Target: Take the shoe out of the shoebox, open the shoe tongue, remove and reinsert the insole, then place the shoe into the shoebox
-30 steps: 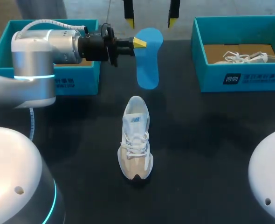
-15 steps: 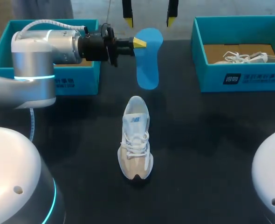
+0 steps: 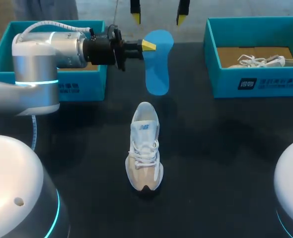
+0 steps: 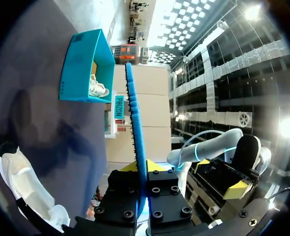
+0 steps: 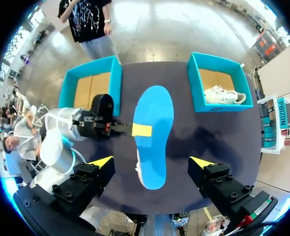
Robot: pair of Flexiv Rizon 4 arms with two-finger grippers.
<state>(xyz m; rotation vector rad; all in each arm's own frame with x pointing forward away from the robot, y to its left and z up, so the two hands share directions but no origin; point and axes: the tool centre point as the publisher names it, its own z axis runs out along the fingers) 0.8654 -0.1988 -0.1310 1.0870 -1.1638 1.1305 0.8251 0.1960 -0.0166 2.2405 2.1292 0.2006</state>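
Blue insole (image 3: pixel 156 64) clamped by left gripper (image 3: pixel 147 45), right gripper (image 3: pixel 158 20) agape; two shoeboxes (image 3: pixel 265 82), two shoes (image 3: pixel 145 148).

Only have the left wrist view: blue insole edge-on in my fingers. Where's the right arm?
Observer: The right fingers hang above the insole, facing down on its flat side.
Operator: Open or shut?
Observer: Open, one on each side of the insole and touching nothing.
Operator: I see one box with a shoe in it. Is there another?
Observer: Yes, a second box on the left side, with only bare cardboard inside.
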